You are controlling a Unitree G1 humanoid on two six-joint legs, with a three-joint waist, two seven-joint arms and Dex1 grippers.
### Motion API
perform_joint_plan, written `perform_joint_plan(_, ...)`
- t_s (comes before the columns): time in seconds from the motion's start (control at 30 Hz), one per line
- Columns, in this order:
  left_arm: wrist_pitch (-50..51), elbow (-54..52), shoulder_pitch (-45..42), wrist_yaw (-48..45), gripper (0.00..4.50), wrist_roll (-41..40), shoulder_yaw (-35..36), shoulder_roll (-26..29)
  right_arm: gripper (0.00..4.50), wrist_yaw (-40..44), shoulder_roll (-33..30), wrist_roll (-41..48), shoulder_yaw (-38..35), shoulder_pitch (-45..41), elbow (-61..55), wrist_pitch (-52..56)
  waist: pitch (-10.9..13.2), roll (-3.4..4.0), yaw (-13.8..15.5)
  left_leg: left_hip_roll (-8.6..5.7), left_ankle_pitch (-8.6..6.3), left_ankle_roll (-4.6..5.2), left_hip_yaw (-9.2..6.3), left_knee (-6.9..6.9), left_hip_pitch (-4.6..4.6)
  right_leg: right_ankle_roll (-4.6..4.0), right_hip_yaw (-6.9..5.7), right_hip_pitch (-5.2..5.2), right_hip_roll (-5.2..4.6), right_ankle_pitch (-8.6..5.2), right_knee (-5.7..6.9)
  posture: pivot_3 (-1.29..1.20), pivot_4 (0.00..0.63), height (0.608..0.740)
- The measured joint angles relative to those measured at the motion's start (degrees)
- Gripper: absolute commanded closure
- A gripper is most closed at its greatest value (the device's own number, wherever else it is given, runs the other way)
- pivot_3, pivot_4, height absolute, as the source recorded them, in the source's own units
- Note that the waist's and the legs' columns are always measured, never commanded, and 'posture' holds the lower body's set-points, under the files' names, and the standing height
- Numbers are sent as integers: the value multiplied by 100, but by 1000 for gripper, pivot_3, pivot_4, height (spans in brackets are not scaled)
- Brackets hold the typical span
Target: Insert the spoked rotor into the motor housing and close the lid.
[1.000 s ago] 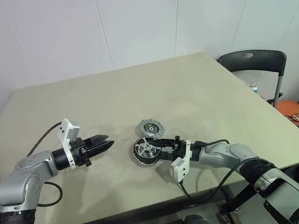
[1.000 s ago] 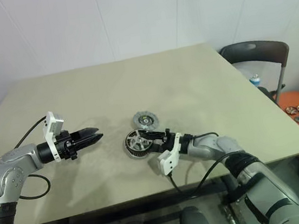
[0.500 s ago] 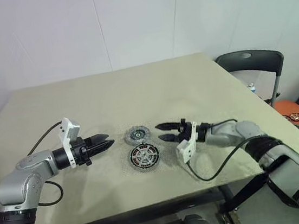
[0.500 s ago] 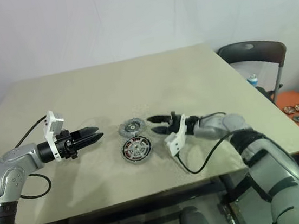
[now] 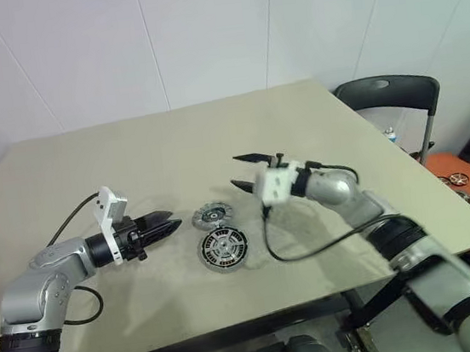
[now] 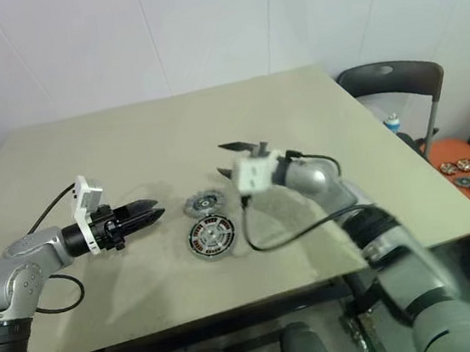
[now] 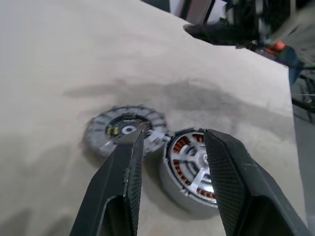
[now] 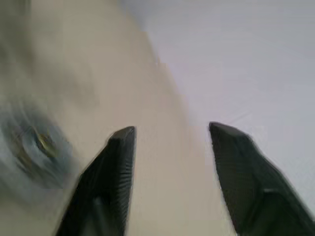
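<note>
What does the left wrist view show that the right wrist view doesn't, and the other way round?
Left wrist view: the housing, with the rotor lying over its copper windings, right beside the lid.
Right wrist view: the white wall past the table's edge.
Both: the lid, the table, and the view's own open hand, left hand and right hand.

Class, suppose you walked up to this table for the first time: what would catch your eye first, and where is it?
Two round motor parts lie side by side near the middle of the beige table: the motor housing with copper windings and spokes showing inside it, and the grey lid just behind it. The left gripper points at them from the left, while the right gripper hangs open above them, empty.
</note>
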Motion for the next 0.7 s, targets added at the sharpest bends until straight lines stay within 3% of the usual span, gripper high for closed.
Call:
perform_joint_plan(0.1, 0, 3, 4, -3, 2409, 5, 2, 4, 4026, 811, -237, 1114, -70, 139, -1169, 1893, 3, 5, 121, 1, -7, -10, -2, -4, -7, 1, -10, -4, -1, -1, -7, 0, 0, 740)
perform_joint_plan(0.17, 0, 10, 5, -3, 2409, 9, 4, 6, 4026, 1176, -373, 1802, -78, 212, -1665, 3172, 4, 6, 169, 1, -8, -11, 1, -3, -11, 1, -10, -4, -2, -1, -14, 0, 0, 740)
perform_joint_plan(0.27, 0, 12, 4, -2, 2409, 9, 3, 5, 4026, 1352, -371, 2307, -123, 210, -1898, 4197, 4, 6, 174, 1, -8, -11, 7, -1, -11, 2, -9, -3, -4, -2, -16, 0, 0, 740)
perform_joint_plan(0.7, -1, 1, 85, 40, 2409, 9, 8, -24, 4026, 1394, 145, 1404, 32, 228, -932, 3935, 5, 7, 156, 2, -10, -15, 15, -4, -23, 3, -10, -22, -6, -1, -18, 0, 0, 740)
